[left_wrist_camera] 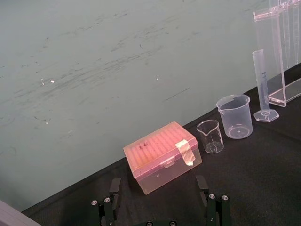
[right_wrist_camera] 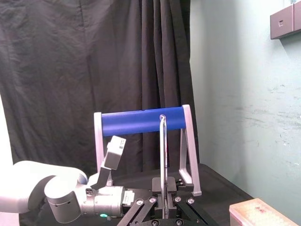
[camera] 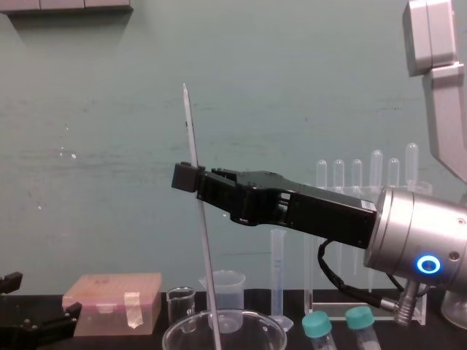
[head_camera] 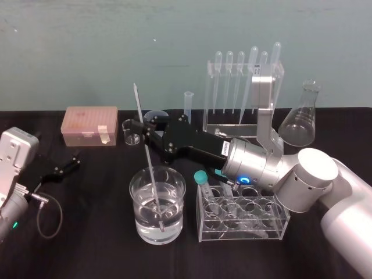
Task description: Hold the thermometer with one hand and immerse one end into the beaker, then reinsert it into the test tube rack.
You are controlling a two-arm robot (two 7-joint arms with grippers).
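Now the long, thin whitish glass thermometer (head_camera: 151, 171) stands with its lower end in the wide clear glass beaker (head_camera: 174, 224), near the front of the bench. The tip sits low in the clear liquid, close to the glass floor, though we cannot tell whether it touches. The rod tilts a little, as the chest view shows (camera: 206, 255), with its top leaning to the robot's left.

We see the right tool (head_camera: 141, 125) clamped on the rod above the middle, well over the beaker's rim. Its black fingers are closed on the glass from both sides.

We judge the dip to be made, so the lift and the return come next. To do that well, we would draw the rod up along its own line until the tip clears the rim. A sideways pull would knock it against the glass wall. The grip should be firm but not crushing, since the rod is thin and smooth.

The tall clear acrylic test tube rack (head_camera: 207, 99) with its row of pipettes stands behind and to the right. We would bring the rod upright before lowering it through the top bar.

A low clear rack of teal-capped tubes (head_camera: 241, 218) stands just beside the beaker, so the carry should pass above it. The left tool (head_camera: 65, 165) lies idle at the bench's left, fingers apart.
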